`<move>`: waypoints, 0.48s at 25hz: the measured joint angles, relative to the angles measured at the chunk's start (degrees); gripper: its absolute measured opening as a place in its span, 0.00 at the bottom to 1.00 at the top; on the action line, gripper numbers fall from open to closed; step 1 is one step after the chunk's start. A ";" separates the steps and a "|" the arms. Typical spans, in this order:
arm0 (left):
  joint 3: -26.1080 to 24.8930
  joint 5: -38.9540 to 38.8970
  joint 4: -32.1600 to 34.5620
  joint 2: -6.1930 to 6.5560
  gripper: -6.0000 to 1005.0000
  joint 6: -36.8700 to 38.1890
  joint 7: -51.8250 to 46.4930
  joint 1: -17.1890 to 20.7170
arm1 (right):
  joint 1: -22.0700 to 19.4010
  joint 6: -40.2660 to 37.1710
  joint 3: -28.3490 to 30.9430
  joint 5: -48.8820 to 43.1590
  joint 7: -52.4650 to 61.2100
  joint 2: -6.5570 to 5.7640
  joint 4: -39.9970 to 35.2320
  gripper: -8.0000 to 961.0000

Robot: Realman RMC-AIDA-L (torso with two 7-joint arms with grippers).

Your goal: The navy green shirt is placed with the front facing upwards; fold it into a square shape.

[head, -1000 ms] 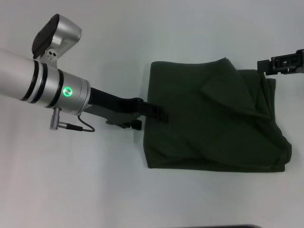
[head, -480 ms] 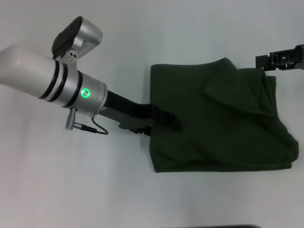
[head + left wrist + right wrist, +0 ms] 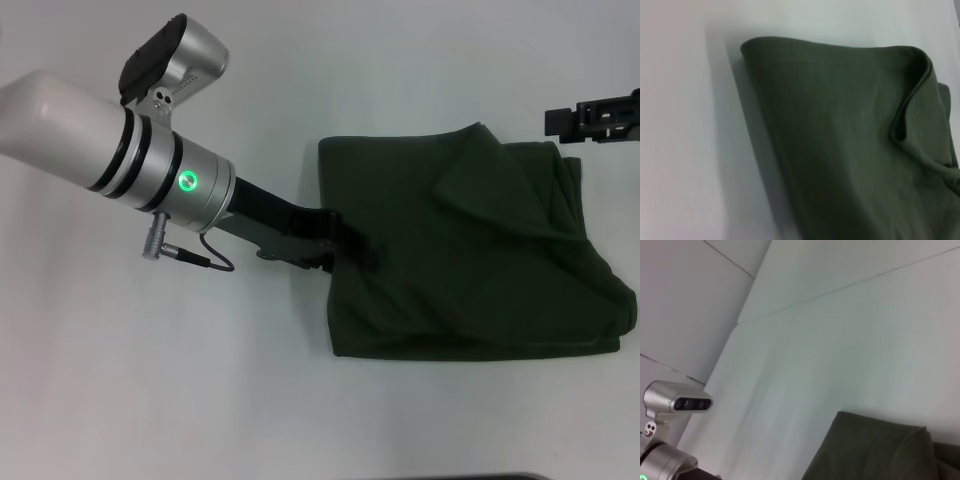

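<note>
The navy green shirt (image 3: 470, 250) lies folded into a rough rectangle on the white table, right of centre, with a loose flap on top; no letters or neck tag show. My left gripper (image 3: 358, 250) is at the shirt's left edge, closing on the cloth, and creases spread out from that spot. The left wrist view shows the shirt's (image 3: 840, 140) folded edge and its shadow on the table, without my fingers. My right gripper (image 3: 562, 122) hovers just beyond the shirt's far right corner, apart from the cloth. The right wrist view shows a corner of the shirt (image 3: 880, 450).
The white table (image 3: 200, 400) stretches to the left and in front of the shirt. My left arm (image 3: 120, 140) reaches in across the left half of the table. A dark edge (image 3: 500, 477) shows at the very front.
My left gripper has moved right and pushed the shirt's lower left edge with it, so that side now slants inward. My right gripper has drifted slightly up and away from the shirt's corner.
</note>
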 joint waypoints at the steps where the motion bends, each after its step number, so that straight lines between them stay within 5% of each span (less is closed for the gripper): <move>1: 0.09 -0.01 0.07 -0.03 0.58 -0.15 -0.14 -0.08 | 0.00 -0.02 0.07 0.00 0.00 0.00 0.00 0.59; 7: 0.15 -0.43 0.16 -0.15 0.29 0.45 -0.40 -0.38 | 0.06 -0.07 0.13 0.00 -0.01 0.00 0.00 0.59; 12: -1.02 -1.48 -2.44 0.52 0.24 6.25 0.01 1.98 | 0.08 -0.07 0.14 0.00 0.03 -0.08 0.00 0.59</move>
